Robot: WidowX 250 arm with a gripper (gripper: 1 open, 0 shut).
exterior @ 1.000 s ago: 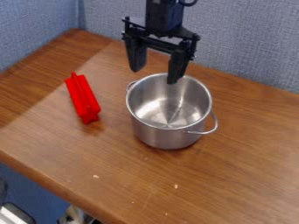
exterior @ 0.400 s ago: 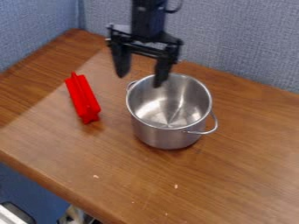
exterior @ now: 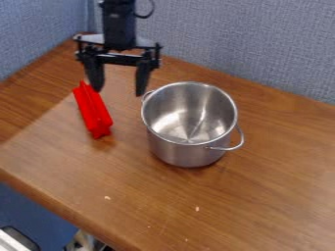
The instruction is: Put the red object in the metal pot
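1. Since earlier, the gripper [exterior: 118, 76] has been moved from above the metal pot [exterior: 191, 123] toward the red object [exterior: 92, 109].
2. Its jaws are spread wide; nothing is held.
3. The red object is lying on the table [exterior: 78, 186], left of the pot.
4. It is probably light, stiff and smooth, and best pinched across its thin middle.

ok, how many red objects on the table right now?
1. The red bar lies on the table, left of the pot, below the open end effector. The pot looks empty, so none seems hidden there.
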